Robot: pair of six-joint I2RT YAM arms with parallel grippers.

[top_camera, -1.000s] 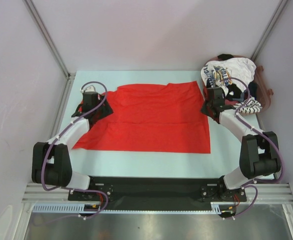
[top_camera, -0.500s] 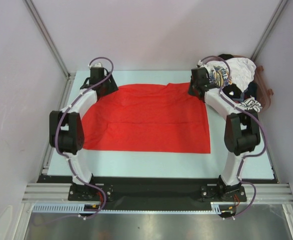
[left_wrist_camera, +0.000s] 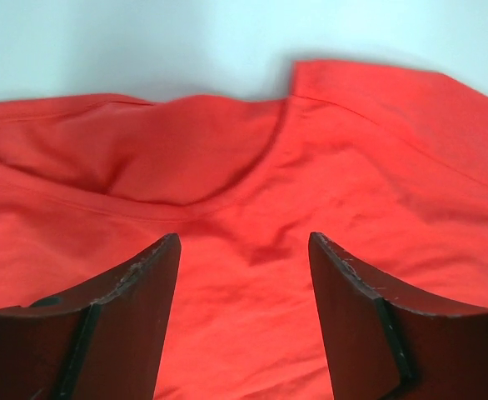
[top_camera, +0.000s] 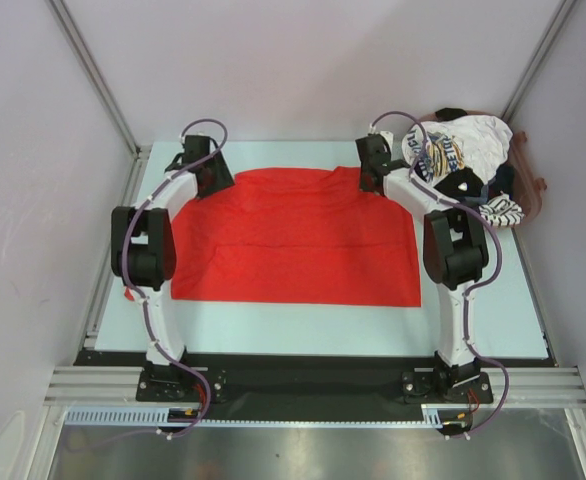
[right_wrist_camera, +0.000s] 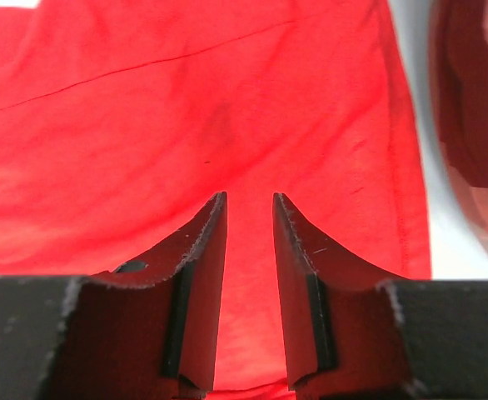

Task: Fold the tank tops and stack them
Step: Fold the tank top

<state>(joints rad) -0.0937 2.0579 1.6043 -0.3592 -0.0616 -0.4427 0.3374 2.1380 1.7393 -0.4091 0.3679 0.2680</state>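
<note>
Well, the left jaws stand wide apart, the two dark fingers [left_wrist_camera: 136, 283] spread over red cloth with nothing caught between them. In the left wrist view a curved, scooped hem of the red tank top [left_wrist_camera: 227, 167] runs just beyond the fingertips, and the cloth there is gently rumpled. The right jaws are parted only by a narrow slit; its fingers [right_wrist_camera: 202, 267] point down at the same red tank top [right_wrist_camera: 186, 108], which shows through the gap, and I see no fold pinched between them. Whether the tips touch the cloth I cannot tell. From above, the left arm [top_camera: 148, 245] reaches to the garment's far left corner and the right arm [top_camera: 453, 245] to its far right corner. The red tank top [top_camera: 303, 240] lies spread out nearly flat across the middle of the pale surface [top_camera: 473, 320], its near hem straight and parallel to the near edge, its far hem wavy and close to the far edge. Heaped in the far right corner of the surface are the other tank tops: a white printed tank top [top_camera: 453, 150] on top, a dark tank top [top_camera: 463, 185] below it, and a striped tank top [top_camera: 501, 210] nearest, against a brownish rim [top_camera: 535, 185] at the right edge.
</note>
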